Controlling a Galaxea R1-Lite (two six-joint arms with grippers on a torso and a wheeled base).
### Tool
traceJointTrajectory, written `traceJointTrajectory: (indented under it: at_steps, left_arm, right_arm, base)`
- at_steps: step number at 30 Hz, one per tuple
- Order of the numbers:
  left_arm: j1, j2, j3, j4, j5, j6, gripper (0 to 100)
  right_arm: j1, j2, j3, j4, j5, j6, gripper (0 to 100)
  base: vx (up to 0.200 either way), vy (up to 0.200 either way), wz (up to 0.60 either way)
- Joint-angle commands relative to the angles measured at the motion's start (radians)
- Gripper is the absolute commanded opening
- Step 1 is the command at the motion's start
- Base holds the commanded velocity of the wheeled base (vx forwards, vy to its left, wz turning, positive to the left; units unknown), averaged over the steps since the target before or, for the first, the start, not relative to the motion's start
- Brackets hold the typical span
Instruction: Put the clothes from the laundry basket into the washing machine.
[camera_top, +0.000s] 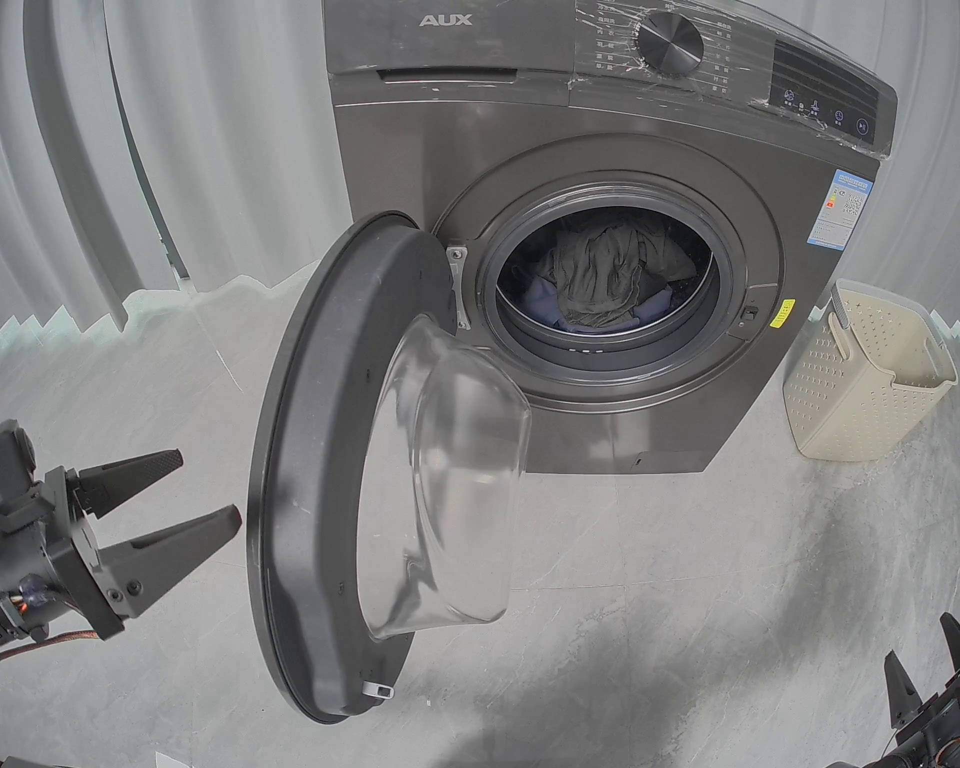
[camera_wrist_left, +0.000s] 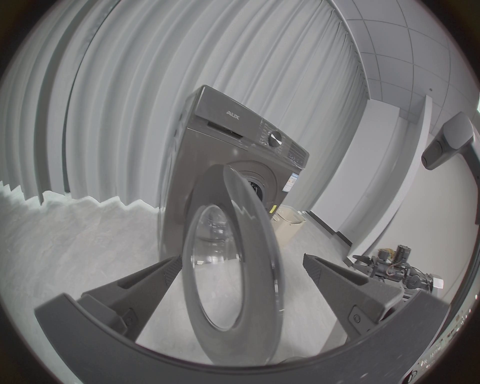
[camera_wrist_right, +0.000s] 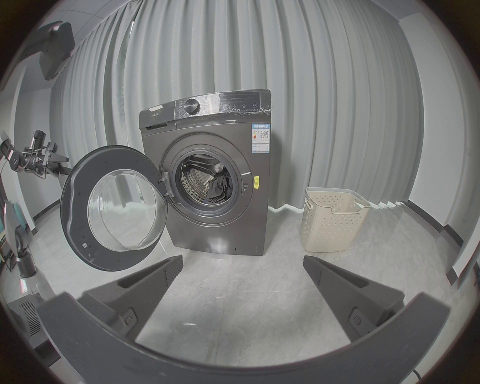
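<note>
Head view: the washer (camera_top: 620, 130) stood on the floor (camera_top: 650, 620), its door (camera_top: 320, 470) swung wide open on the washer's left side. Inside the drum (camera_wrist_right: 192, 184) lay the clothes (camera_top: 600, 270), a grey-green bundle over something blue, filling the lower part of the washer's round opening. A cream perforated basket (camera_top: 860, 375) stood upright on the floor just beside the washer's right front corner. Beyond the washer's door, apart from it, the left hand (camera_top: 210, 487) hung with fingers spread wide, gripping nothing. Low and well in front of the washer, off to its right, the right hand (camera_top: 920, 648) was likewise wide open and empty.
</note>
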Motion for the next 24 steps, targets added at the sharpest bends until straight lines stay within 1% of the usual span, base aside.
traceJointTrajectory:
  at_steps: [1, 3, 4, 7, 12, 13, 16, 18, 19, 21, 24]
  left_arm:
    - [0.085, -0.016, -0.006, 0.005, 0.004, 0.003, 100]
    - [0.099, -0.008, 0.0, -0.002, 0.002, 0.006, 100]
    - [0.117, 0.024, 0.005, 0.005, 0.004, 0.01, 100]
    - [0.117, 0.078, 0.015, 0.0, 0.004, 0.018, 100]
    - [0.096, 0.191, 0.001, -0.015, 0.008, 0.055, 100]
    - [0.085, 0.213, -0.006, -0.025, 0.008, 0.06, 100]
    - [0.033, 0.266, -0.028, -0.074, 0.011, 0.052, 100]
    - [0.019, 0.283, -0.037, -0.095, 0.02, 0.05, 100]
    - [-0.004, 0.32, -0.052, -0.127, 0.04, 0.049, 100]
    - [-0.035, 0.368, -0.068, -0.152, 0.056, 0.05, 100]
    - [-0.078, 0.443, -0.092, -0.203, 0.059, 0.049, 100]
  right_arm:
    - [0.0, -0.015, 0.016, 0.001, 0.0, 0.0, 100]
    - [0.0, -0.015, 0.016, 0.0, 0.0, 0.0, 100]
    - [0.0, -0.015, 0.016, 0.0, 0.0, 0.0, 100]
    - [0.0, -0.015, 0.016, 0.0, 0.0, 0.0, 100]
    - [0.0, -0.015, 0.016, 0.0, 0.0, 0.0, 100]
    - [0.0, -0.015, 0.016, 0.0, 0.0, 0.0, 100]
    - [0.0, -0.015, 0.016, 0.0, 0.0, 0.0, 100]
    - [0.0, -0.015, 0.016, 0.0, 0.0, 0.0, 100]
    - [0.0, -0.015, 0.016, 0.0, 0.0, 0.0, 100]
    - [0.002, -0.016, 0.016, 0.0, 0.002, -0.002, 100]
    - [0.002, -0.016, 0.016, 0.0, 0.002, -0.002, 100]
  base:
    - [0.0, 0.0, 0.0]
    - [0.0, 0.0, 0.0]
    - [0.0, 0.0, 0.0]
    - [0.0, 0.0, 0.0]
    - [0.0, 0.0, 0.0]
    - [0.0, 0.0, 0.0]
    - [0.0, 0.0, 0.0]
    - [0.0, 0.0, 0.0]
    - [0.0, 0.0, 0.0]
    - [0.0, 0.0, 0.0]
    - [0.0, 0.0, 0.0]
